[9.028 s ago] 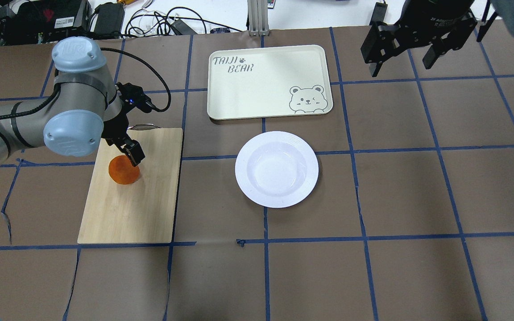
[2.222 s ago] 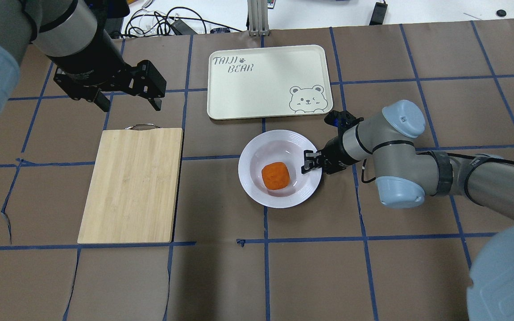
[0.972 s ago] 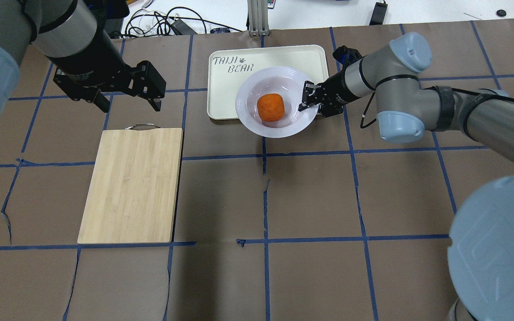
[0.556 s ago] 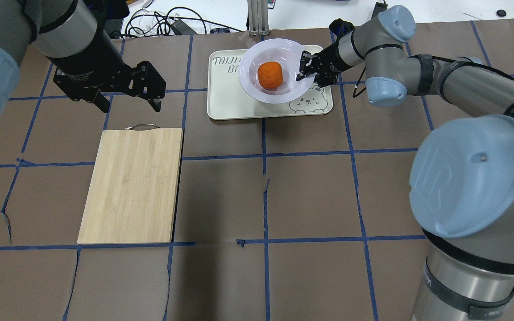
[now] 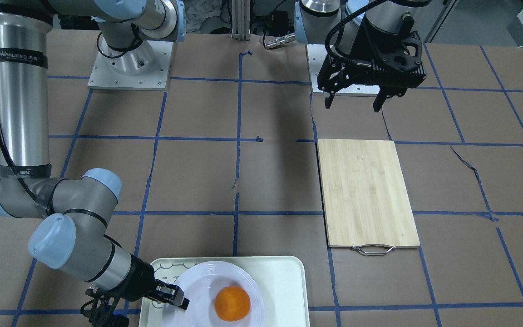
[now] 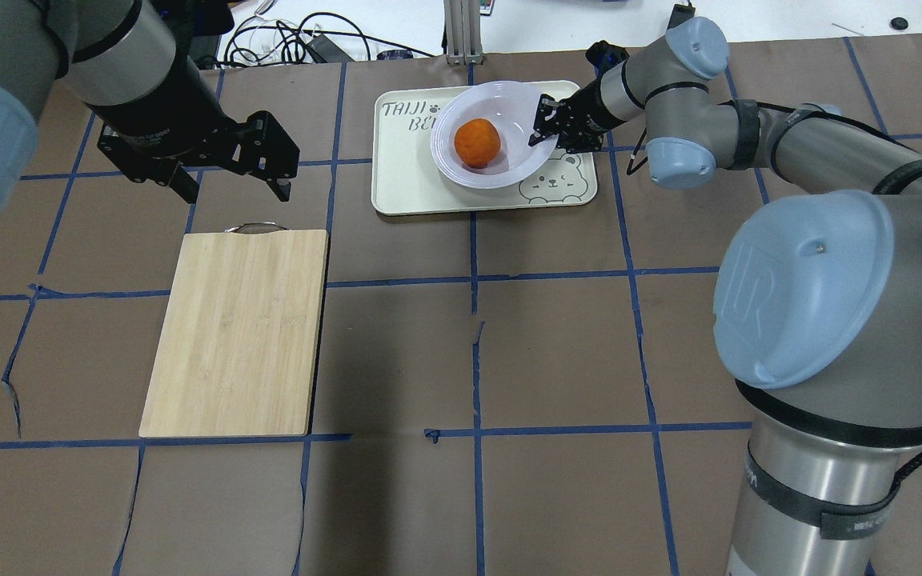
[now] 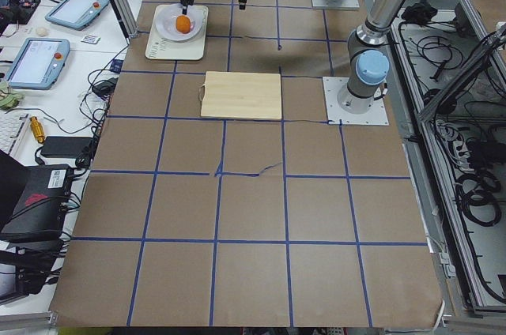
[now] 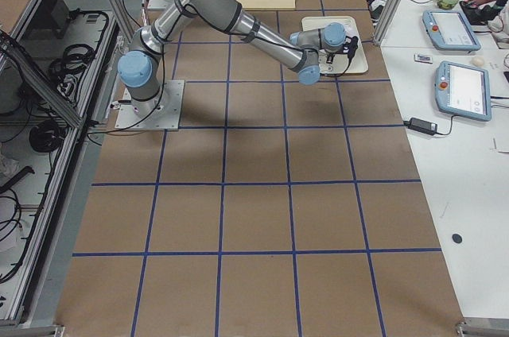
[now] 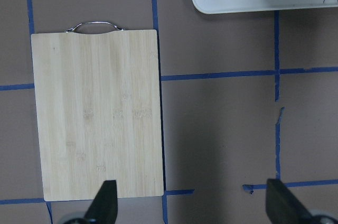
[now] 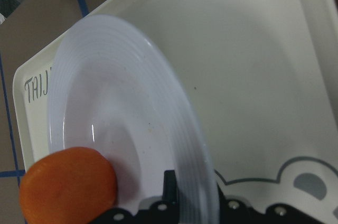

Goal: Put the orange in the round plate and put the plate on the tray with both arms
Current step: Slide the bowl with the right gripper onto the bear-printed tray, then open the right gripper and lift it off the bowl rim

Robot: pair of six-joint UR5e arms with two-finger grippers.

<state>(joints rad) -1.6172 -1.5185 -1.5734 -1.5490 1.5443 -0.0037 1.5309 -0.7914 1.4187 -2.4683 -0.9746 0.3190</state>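
Over the tray [image 6: 405, 188], your right gripper [image 6: 543, 128] clamps the plate [image 6: 509, 172] by its rim, orange [image 6: 477, 143] inside; your left gripper [image 6: 235, 190] hangs with fingers apart.

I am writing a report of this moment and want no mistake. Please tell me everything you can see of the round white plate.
The round plate is white and glossy, with a wide ridged rim and a shallow well. It is over the tray, near the bear drawing, and looks tilted; whether its base touches the tray I cannot tell. The right gripper is shut on its rim. The orange lies in the well, off centre, away from the gripper.
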